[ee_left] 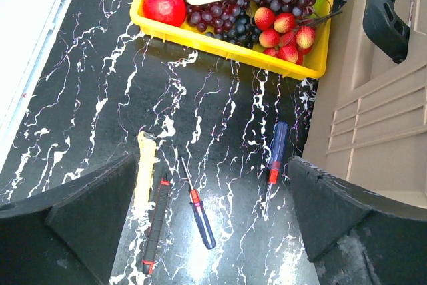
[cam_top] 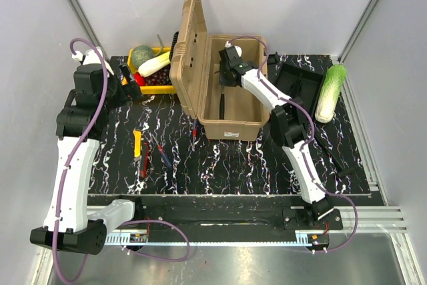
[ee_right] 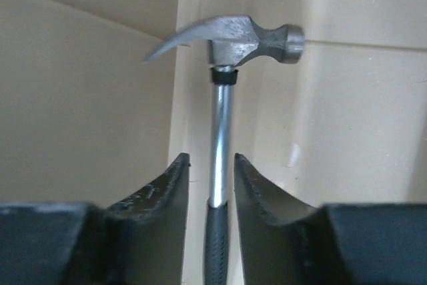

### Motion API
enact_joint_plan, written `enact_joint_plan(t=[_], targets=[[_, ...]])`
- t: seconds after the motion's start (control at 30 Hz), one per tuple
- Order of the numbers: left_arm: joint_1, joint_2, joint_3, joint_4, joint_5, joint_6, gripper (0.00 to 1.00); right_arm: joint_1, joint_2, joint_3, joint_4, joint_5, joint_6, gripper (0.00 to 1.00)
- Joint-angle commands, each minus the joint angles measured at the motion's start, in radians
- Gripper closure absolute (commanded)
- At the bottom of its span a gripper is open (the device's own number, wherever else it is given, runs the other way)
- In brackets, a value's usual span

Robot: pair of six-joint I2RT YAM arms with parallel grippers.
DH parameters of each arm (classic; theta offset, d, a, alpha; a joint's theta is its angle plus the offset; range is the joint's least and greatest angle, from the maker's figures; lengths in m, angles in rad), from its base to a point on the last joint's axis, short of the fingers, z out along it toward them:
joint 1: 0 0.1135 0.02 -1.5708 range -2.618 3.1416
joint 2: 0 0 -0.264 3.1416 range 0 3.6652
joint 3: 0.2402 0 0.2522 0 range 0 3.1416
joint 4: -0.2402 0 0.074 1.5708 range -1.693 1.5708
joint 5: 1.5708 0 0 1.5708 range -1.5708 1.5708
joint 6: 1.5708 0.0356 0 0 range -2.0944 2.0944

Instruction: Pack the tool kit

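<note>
Straddling the hammer (ee_right: pixel 221 118) inside the toolbox (cam_top: pixel 230 128)

My right tool (ee_right: pixel 211 158) reaches into the open tan box at the far edge of the tabletop (cam_top: pixel 253 165). Its jaws stand slightly parted on either side of the hammer's shaft, not pinching it. My left tool (ee_left: pixel 212 161) hangs wide open and holds nothing, above the screwdrivers (ee_left: pixel 199 208) lying left of the box.

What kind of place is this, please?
Probably a robot test cell: two arms bolted at a black marbled table, white panels enclosing it, staged props like a toolbox and fruit crate.
</note>
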Motion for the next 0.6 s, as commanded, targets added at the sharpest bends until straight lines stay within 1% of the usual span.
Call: enact_joint_plan(t=[0.0, 0.07, 0.1, 0.2, 0.37, 0.47, 0.57], targets=[[-0.003, -0.013, 0.017, 0.024, -0.02, 0.017, 0.01, 0.0, 0.016, 0.125, -0.082, -0.006, 0.065, 0.53], [-0.003, -0.015, 0.017, 0.024, -0.018, 0.017, 0.01, 0.0, 0.002, 0.135, -0.108, 0.016, 0.07, 0.4], [-0.003, -0.015, 0.015, 0.024, -0.015, 0.017, 0.01, -0.002, -0.016, 0.13, -0.113, 0.024, 0.065, 0.38], [-0.001, -0.018, 0.018, 0.024, -0.012, 0.017, 0.01, -0.002, -0.093, 0.11, -0.124, 0.048, 0.038, 0.37], [-0.003, -0.021, 0.02, 0.024, -0.005, 0.014, 0.01, -0.008, -0.29, 0.069, -0.159, 0.102, -0.031, 0.35], [-0.003, -0.019, 0.014, 0.022, 0.005, 0.009, 0.01, -0.043, -0.442, -0.018, -0.162, 0.139, -0.056, 0.32], [-0.003, -0.015, 0.008, 0.025, 0.012, 0.006, 0.01, -0.123, -0.617, -0.167, -0.158, 0.165, -0.05, 0.29]])
